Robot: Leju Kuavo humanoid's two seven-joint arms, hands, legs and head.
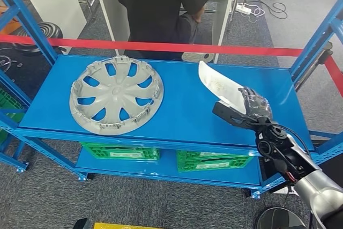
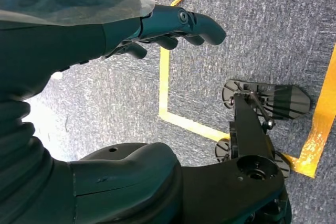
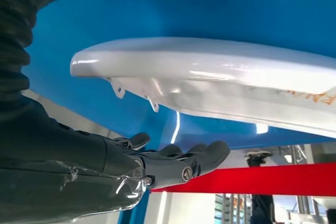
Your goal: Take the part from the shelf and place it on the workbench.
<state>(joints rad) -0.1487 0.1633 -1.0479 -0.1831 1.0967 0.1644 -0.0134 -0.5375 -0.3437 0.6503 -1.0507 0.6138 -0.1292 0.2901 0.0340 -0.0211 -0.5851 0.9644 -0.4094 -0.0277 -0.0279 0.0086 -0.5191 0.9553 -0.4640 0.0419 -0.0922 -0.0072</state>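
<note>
**Reaching for the white part on the blue shelf**

Reaching in from the near right, the right hand (image 1: 254,103) sat at the near-right end of the white part (image 1: 220,87), which rested on the right half of the blue shelf (image 1: 182,105), tipped up instead of flat. Its long axis ran from far-left to near-right, so the near end pointed pretty much straight at that hand. In the right wrist view the part (image 3: 206,77) showed as a long pale curved piece with small tabs underneath, and the fingers (image 3: 186,163) lay stretched out just beside it with a visible gap. Couldn't honestly tell whether the thumb side already had a pinch on it; my guess was that the hold wasn't closed yet.

The left hand (image 2: 170,27) hung low over grey carpet with yellow floor tape, fingers loosely extended and holding nothing, so the right hand was clearly the nearer one for this job.

Other stuff: a grey hubcap (image 1: 116,95) lay flat on the left half of the shelf, well apart from the part. Green crates (image 1: 121,151) sat on the lower level, a red tape (image 1: 162,46) ran across on the far side, and a person in black (image 1: 162,4) stood beyond it.

I'd say the next move hinged on wrapping fingers around that near end, then lifting along the tilt.
</note>
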